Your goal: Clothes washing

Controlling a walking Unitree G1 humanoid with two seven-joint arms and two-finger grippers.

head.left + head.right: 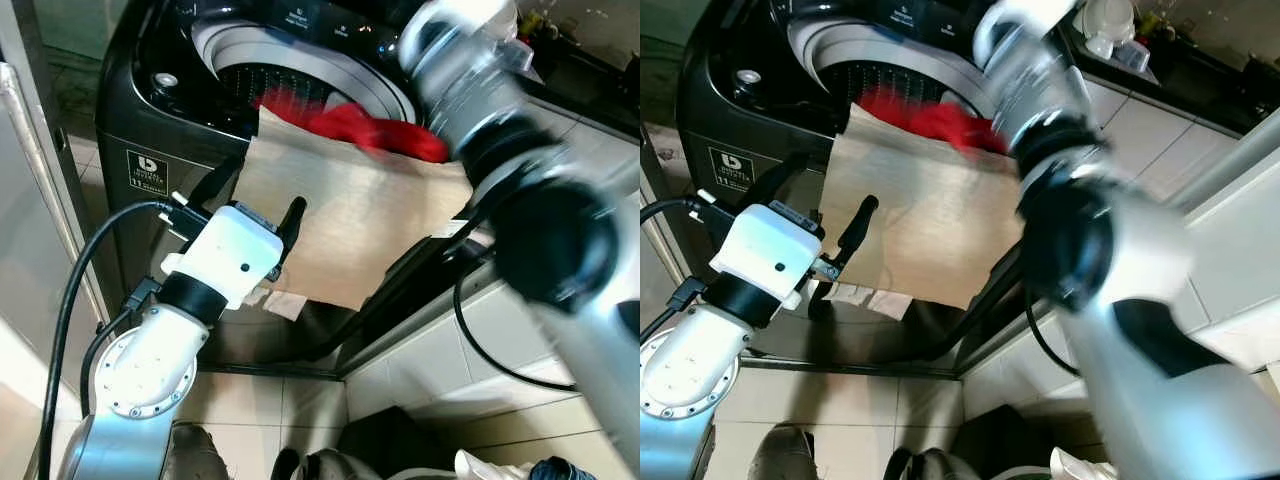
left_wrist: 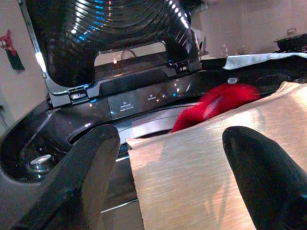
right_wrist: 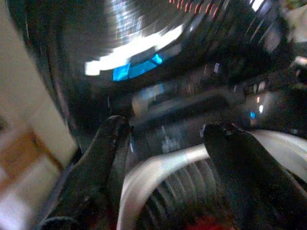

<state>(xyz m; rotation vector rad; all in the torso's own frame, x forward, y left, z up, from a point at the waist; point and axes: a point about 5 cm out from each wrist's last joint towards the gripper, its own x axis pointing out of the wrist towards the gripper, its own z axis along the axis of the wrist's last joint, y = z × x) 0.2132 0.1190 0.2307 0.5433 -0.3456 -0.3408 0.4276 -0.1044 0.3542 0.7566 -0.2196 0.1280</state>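
Beige paper bag stands at the washer point(image 1: 150, 120) rim — left gripper point(image 2: 168, 167) jaws parted before it, empty.

floor tiles point(image 1: 250, 410) pale | white cabinet point(image 1: 470, 350) beside | countertop items point(image 1: 1110, 35) blurred, perhaps crockery

A pale tiled floor point(image 1: 300, 405) with dark grout lines runs below and in front of a white tiled ledge point(image 1: 470, 345), which rises just beside it on the robot's right. Beyond that ledge a dark worktop point(image 1: 1200, 75) carries white cups point(image 1: 1108, 28) and other small blurred items. Well left of the ledge stands a pale glossy panel point(image 1: 25, 210), catching soft light.
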